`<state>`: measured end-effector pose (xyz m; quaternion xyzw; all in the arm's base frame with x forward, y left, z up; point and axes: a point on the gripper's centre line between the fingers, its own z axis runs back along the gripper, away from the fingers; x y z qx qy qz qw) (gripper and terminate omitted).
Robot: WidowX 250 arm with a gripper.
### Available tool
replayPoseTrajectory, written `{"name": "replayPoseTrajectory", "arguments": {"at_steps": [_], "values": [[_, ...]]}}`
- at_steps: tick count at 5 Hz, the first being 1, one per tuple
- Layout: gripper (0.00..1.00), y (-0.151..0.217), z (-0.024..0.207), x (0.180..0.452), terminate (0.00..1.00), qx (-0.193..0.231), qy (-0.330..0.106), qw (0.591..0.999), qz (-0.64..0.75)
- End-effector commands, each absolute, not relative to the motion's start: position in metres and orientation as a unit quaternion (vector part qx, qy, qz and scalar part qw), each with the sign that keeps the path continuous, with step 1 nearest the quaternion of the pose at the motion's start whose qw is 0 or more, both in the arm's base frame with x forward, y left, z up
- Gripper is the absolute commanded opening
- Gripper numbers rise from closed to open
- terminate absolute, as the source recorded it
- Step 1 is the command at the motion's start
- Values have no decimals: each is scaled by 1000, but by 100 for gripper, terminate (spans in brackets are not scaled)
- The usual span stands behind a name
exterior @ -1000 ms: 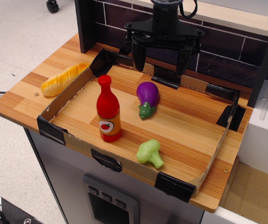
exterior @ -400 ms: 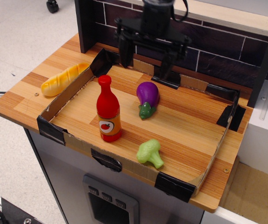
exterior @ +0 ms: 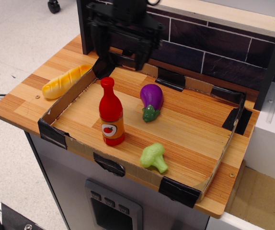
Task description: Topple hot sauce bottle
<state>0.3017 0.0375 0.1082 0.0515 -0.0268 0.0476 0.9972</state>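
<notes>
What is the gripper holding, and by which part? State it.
Nothing. The gripper hangs open above the tray's back left corner, its fingers apart and empty, clear of the upright hot sauce bottle.

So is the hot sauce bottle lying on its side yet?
No, the hot sauce bottle stands upright in the tray, cap up.

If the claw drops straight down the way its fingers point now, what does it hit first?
Probably the back-left corner of the cardboard tray, or the wood just inside it. The open claw hangs behind and above the hot sauce bottle, so it would likely miss the cap, though one view leaves depth uncertain.
</notes>
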Motion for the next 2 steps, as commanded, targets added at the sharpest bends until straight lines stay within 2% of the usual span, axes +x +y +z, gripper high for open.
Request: {"name": "replayPoseTrajectory", "arguments": {"at_steps": [1,2], "values": [[100,42,122,280,0,9,-31,999,22],[100,36,116,268,0,-15,-37,999,18]]}}
